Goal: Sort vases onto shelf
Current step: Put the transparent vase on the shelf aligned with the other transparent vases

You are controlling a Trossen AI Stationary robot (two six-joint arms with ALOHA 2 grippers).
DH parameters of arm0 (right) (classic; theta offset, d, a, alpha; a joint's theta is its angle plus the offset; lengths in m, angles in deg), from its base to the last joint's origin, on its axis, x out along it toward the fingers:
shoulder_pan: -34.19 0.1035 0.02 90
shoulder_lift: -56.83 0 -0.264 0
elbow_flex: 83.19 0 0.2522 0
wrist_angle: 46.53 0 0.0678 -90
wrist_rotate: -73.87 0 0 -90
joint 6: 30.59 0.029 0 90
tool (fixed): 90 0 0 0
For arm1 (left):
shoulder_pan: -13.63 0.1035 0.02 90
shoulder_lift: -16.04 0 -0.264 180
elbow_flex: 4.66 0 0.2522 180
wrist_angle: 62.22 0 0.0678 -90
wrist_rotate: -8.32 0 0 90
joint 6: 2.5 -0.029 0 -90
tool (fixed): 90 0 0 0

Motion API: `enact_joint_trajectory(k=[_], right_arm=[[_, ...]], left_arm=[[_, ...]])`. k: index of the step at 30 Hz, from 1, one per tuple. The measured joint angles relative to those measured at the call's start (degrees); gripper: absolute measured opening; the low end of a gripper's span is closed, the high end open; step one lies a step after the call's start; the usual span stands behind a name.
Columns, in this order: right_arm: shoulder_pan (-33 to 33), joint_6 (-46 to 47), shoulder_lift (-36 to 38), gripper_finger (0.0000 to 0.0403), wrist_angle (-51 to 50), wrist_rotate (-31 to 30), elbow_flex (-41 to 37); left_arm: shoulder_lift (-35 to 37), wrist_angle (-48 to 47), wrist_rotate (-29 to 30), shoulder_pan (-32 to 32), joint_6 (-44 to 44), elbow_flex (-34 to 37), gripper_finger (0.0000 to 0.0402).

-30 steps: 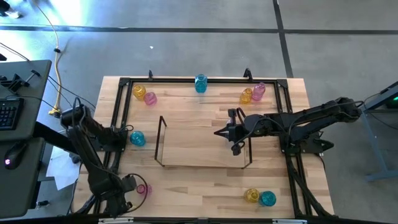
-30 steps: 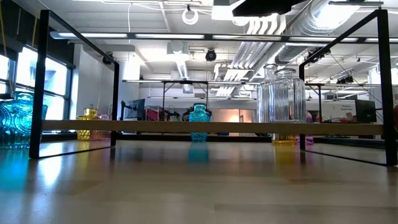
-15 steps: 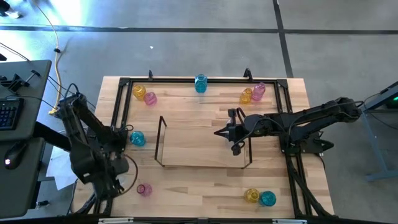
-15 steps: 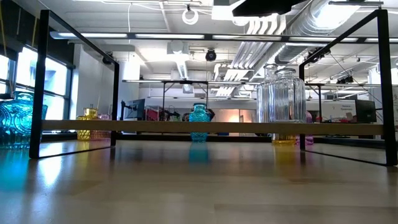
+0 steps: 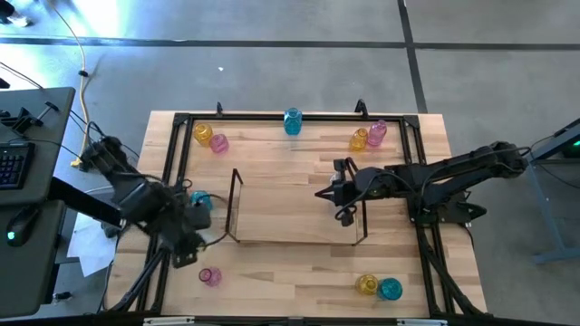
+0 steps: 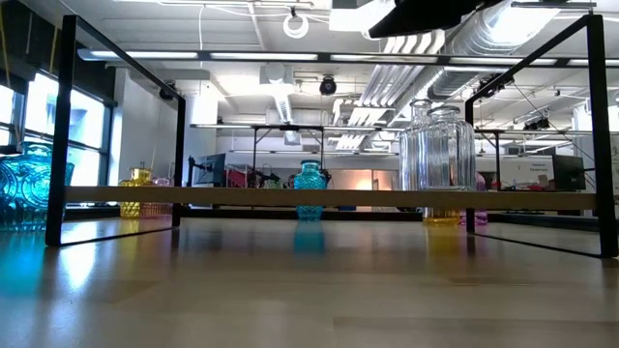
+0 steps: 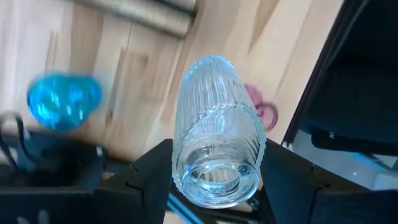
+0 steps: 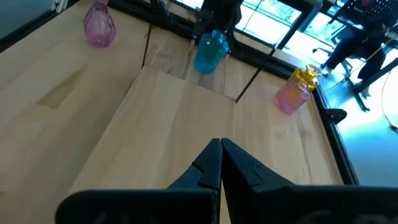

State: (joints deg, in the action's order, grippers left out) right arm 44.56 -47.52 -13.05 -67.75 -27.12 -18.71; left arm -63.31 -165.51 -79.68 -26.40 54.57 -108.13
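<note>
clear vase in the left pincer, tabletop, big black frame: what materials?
Clear vase: looks like glass, ribbed and see-through; wood grain shows through its wall. Clear plastic can't be ruled out.
Tabletop: pale wood planks with visible grain and seams, and a soft sheen that mirrors colours in the low view.
Black frame: probably painted metal; thin, straight, matte bars.

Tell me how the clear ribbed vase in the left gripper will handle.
The clear ribbed vase looks like thin glass, so probably fragile and slippery between the left gripper's fingers. Its ribs may add some grip. It is tall and narrow, so it could tip if set down tilted.
</note>
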Motion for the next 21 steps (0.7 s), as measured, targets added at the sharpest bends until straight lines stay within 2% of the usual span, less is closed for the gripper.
enact_joint_trajectory(k=[6, 15, 21], right_arm=[[0.81, 1.93, 2.56, 0.0, -2.41, -0.1, 0.0], [4.09, 6.0, 7.74, 0.0, -7.41, -0.3, 0.0], [7.64, 8.82, 10.5, 0.0, -12.15, -5.21, 0.0]], left_arm=[[-6.68, -0.13, -1.53, 6.93, -14.47, -8.95, 0.0196], [-20.29, -0.21, -6.4, 12.78, -30.83, -22.24, 0.0196], [-26.08, -0.53, -6.45, 17.18, -38.41, -27.69, 0.0196]])
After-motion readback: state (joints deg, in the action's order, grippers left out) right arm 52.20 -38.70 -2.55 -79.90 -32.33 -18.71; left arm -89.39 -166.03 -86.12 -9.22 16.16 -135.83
